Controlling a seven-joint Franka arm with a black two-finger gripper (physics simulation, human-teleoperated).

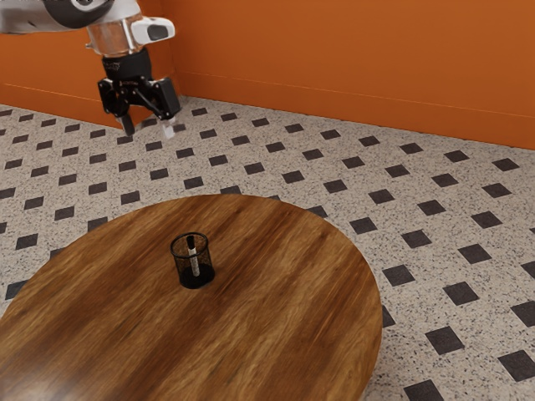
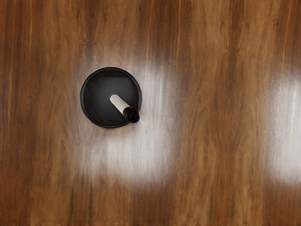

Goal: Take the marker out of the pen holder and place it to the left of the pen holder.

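High above the table, at the exterior view's upper left, my gripper (image 1: 148, 130) points down with its two fingers spread wide and nothing between them. The black mesh pen holder (image 1: 180, 269) stands upright on the table, well below my gripper. Inside it the marker (image 1: 195, 261), white with a black cap, leans against the wall with its cap up near the rim. From above, in the wrist view, the pen holder (image 2: 101, 110) is a dark round cup, and the marker (image 2: 120, 103) slants from its middle to the rim, its black cap over the edge.
The round wooden table (image 1: 292, 292) has its curved edge toward the exterior view's right. Around it lies a speckled floor (image 1: 351, 184) with dark squares, and an orange wall (image 1: 351, 58) rises behind.
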